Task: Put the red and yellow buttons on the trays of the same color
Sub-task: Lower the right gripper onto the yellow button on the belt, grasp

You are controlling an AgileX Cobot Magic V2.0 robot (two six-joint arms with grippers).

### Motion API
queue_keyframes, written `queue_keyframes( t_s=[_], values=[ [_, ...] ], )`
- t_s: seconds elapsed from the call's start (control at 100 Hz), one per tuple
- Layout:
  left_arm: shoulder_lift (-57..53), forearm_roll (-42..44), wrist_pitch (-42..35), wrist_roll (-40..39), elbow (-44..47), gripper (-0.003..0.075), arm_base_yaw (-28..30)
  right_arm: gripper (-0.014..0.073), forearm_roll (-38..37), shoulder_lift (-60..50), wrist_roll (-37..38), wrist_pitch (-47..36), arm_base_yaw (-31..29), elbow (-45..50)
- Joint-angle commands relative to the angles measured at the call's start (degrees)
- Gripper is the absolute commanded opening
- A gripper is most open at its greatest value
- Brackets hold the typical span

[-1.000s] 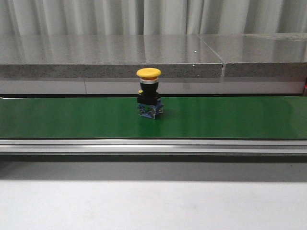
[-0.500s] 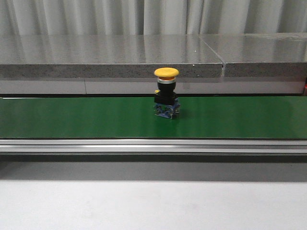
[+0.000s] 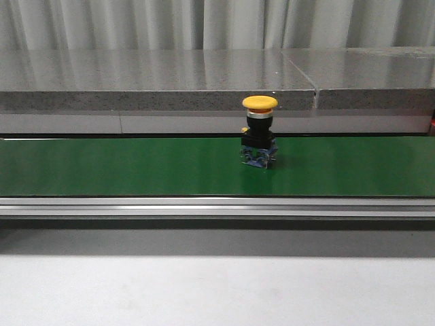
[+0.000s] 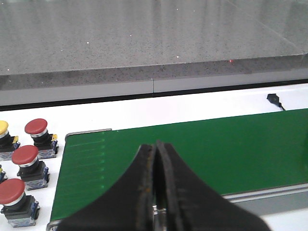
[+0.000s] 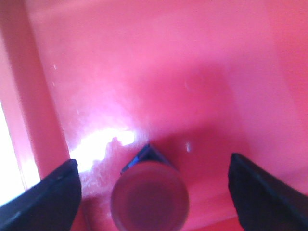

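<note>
Front view: green conveyor belt before grey stone ledge, curtains.

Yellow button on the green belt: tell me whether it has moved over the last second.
Yes. The yellow button has travelled rightward along the green belt, closing on the seam in the stone ledge behind it, and stands upright.

Shiny speckled stone ledge, flat dull green belt, smooth metal rail, shiny yellow plastic button, glossy red plastic tray
</note>
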Motion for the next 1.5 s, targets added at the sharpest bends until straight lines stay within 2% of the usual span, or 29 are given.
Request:
queue_keyframes(
  t_s=[0.0,0.2,0.36,0.94,1.17,1.33,1.49],
  values=[
    [0.5,-0.4,-4.6,-0.5,-1.5,-0.0019,-0.4,0.0627,0.5,-5.2,-0.5,-2.4,-0.1,-2.9],
    [0.5,-0.4,-4.6,-0.5,-1.5,-0.0019,-0.4,0.0627,0.6,-12.1,-1.3,-0.8,0.7,-3.3],
    [0.5,-0.4,-4.6,-0.5,-1.5,-0.0019,-0.4,0.0625,0.7,-19.4,-4.0,0.6,3.7,-0.3],
    [0.5,-0.4,-4.6,-0.5,-1.5,-0.0019,-0.4,0.0625,2.3,-46.3,-5.0,1.7,15.0,30.9],
    [0.5,-0.4,-4.6,-0.5,-1.5,-0.0019,-0.4,0.0625,2.3,-48.0,-7.3,4.9,22.1,34.0],
    [0.5,-0.4,-4.6,-0.5,-1.5,-0.0019,-0.4,0.0625,2.3,-47.4,-8.0,2.7,27.9,33.9],
    [0.5,-0.4,-4.6,-0.5,-1.5,-0.0019,-0.4,0.0625,2.6,-43.4,-8.0,0.2,31.0,33.8]
  ],
)
